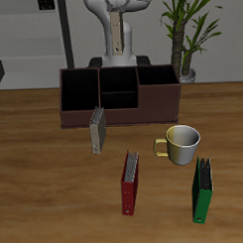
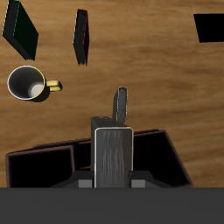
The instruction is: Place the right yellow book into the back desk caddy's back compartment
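though small, grey-tan right yellow book (image 1: 96, 131) upright

Desk (image 1: 36, 166) of matt brown wood grain, mug (image 1: 182, 143) of glossy white and yellow ceramic, caddy (image 1: 79, 117) matt dark brown

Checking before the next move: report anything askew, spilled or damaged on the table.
Nothing stands out. The mug is upright, the red book, green book and grey-tan book stand on edge on the table, and the back desk caddy looks intact.
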Tool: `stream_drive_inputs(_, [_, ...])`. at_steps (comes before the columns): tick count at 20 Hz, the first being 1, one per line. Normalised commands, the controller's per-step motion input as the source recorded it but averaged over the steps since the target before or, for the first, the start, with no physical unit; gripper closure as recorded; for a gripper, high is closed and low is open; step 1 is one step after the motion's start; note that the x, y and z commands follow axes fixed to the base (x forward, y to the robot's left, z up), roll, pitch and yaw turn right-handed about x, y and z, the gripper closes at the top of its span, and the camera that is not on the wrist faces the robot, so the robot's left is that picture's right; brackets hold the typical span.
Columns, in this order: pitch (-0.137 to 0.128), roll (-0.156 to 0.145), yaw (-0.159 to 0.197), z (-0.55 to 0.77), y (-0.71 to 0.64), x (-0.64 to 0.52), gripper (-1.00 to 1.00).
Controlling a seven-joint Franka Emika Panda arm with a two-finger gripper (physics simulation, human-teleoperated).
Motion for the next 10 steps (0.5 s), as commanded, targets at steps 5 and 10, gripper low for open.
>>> stream_drive_inputs(5, [0.002,0.016,0.032,-0.04,0.10,-0.33,1.00])
stream_drive_inputs(10, [-0.026,0.022,0.055,-0.01,0.09,-0.34,1.00])
